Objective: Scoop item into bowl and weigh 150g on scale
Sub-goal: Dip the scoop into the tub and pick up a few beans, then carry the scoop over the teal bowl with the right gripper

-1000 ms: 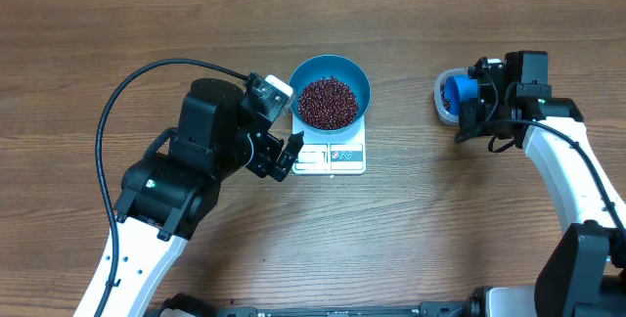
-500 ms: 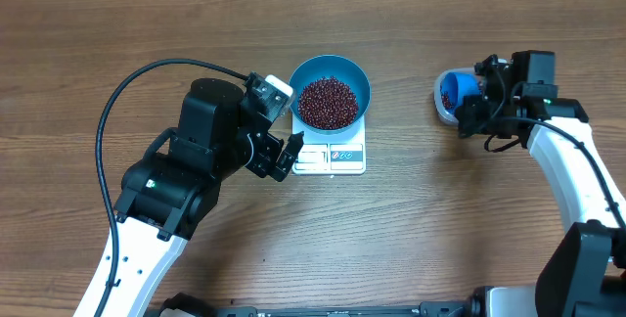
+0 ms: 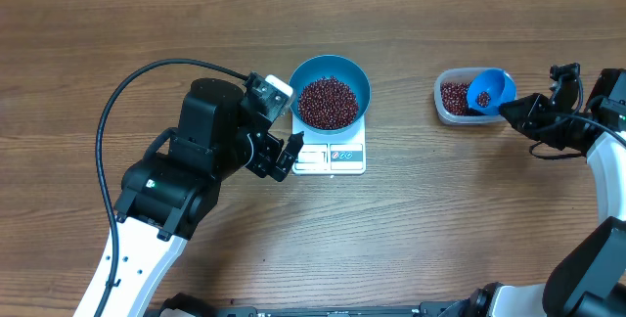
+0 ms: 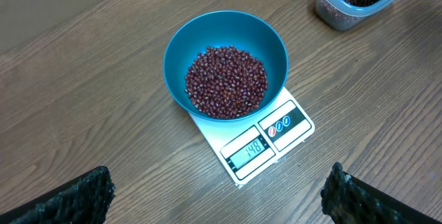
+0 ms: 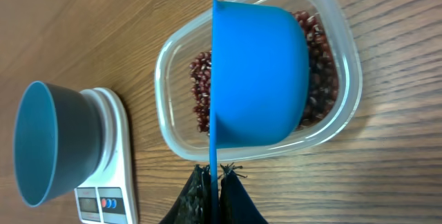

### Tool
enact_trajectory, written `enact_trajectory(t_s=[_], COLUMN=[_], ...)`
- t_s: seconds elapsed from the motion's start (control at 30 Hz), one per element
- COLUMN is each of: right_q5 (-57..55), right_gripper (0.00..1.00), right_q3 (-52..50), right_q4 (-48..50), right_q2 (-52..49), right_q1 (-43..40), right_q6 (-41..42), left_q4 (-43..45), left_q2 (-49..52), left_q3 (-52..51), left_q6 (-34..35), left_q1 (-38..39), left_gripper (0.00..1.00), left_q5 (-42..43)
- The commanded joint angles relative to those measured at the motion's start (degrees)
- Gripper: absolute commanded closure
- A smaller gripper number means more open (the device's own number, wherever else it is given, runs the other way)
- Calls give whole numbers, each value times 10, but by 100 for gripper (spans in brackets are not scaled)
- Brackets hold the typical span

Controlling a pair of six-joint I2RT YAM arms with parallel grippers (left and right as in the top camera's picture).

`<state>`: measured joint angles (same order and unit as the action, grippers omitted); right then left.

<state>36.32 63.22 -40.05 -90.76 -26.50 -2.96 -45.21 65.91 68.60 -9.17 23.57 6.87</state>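
Left gripper (image 3: 287, 156), left of centre, spread wide, empty, just beside scale (image 3: 337, 158). Bowl (image 3: 362, 82) with beans (image 3: 328, 102) atop scale, upper centre. Right gripper (image 3: 518, 112), far right, clamped on scoop (image 3: 489, 90) handle over tub (image 3: 445, 102); scoop seemingly holds few beans.

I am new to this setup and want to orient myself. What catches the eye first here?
The blue bowl, full of red-brown beans, stands on the white scale at the centre of the table; the display seems to read 148. At the right, the right gripper holds a blue scoop with a few beans above a clear tub.
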Motion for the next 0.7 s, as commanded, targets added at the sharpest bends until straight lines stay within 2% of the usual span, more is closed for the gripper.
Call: enact_trajectory(t_s=[0.0, 0.3, 0.5, 0.67], right_q5=[24, 144, 141, 123], right_gripper=[94, 96, 96, 96], right_q3=[9, 10, 10, 10], right_q4=[0, 22, 34, 40], right_q2=[0, 45, 144, 192], right_q1=[-1, -1, 30, 93], right_q6=[-3, -36, -50, -50], left_q4=[0, 0, 0, 0], left_q2=[0, 0, 0, 0], left_q3=[2, 2, 2, 2], left_q6=[7, 7, 7, 7], left_q1=[-3, -3, -3, -3], left_gripper=[1, 0, 0, 0], left_q5=[7, 7, 7, 7])
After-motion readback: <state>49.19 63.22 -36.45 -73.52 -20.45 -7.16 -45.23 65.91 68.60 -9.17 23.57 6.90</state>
